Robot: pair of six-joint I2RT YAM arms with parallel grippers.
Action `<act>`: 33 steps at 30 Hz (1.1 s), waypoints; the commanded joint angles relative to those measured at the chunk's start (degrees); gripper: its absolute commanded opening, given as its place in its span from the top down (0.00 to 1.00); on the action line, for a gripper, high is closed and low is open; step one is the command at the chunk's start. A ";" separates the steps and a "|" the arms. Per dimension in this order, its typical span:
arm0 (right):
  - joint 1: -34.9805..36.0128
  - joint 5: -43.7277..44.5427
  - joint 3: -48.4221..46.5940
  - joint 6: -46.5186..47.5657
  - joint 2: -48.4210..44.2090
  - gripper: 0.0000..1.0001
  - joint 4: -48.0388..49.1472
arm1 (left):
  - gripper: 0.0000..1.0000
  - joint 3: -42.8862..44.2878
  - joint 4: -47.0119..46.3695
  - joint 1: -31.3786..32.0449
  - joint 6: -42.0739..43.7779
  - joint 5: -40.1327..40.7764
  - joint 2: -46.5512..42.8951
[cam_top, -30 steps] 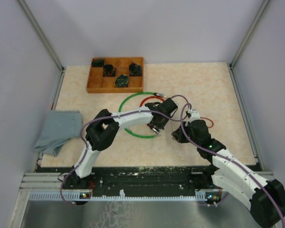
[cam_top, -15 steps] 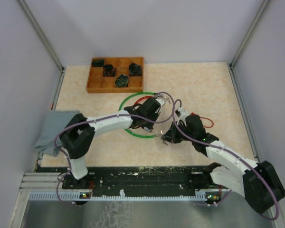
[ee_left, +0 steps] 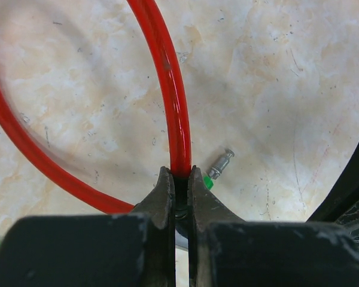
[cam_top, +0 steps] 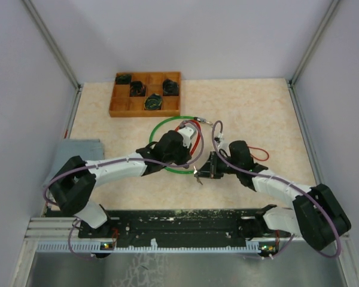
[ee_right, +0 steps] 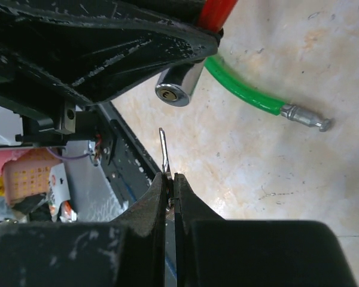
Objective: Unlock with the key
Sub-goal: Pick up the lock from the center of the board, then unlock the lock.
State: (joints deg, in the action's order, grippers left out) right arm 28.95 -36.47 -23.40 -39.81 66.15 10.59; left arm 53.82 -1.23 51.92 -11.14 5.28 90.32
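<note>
left end effector (ee_left: 179, 180) grips cable (ee_left: 172, 107), right (ee_right: 170, 179) key (ee_right: 163, 149)

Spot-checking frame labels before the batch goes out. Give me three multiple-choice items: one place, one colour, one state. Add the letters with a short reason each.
1. Where is the wooden tray?
A. far left part of the table
B. near right corner
C. dead centre

2. What colour is the cable in the left gripper?
A. green
B. blue
C. red

3. The key in the right gripper is:
A. inside the lock cylinder
B. short of the keyhole
C. lying loose

Answers: 1 A, it sits by the far edge, left of centre. 2 C, the pinched cable is red. 3 B, a gap shows between key tip and keyhole.
</note>
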 commanded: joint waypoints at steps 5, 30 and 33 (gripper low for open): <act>-0.37 -7.32 -3.31 -5.05 5.81 1.00 6.88 | 1.00 -1.96 -9.75 -0.89 -3.46 -5.18 0.20; -1.30 -9.84 -5.93 -4.94 13.58 1.00 5.66 | 1.00 -8.38 -16.52 -1.46 -4.57 -10.37 -2.54; -1.31 -10.08 -5.71 -4.51 13.32 1.00 4.69 | 1.00 -8.22 -16.61 -1.47 -4.60 -10.44 -2.27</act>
State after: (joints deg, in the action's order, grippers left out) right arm 28.01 -45.28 -26.81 -45.52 79.70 15.14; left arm 45.47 -14.26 50.72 -15.62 -4.12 89.97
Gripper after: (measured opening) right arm 0.026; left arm 0.042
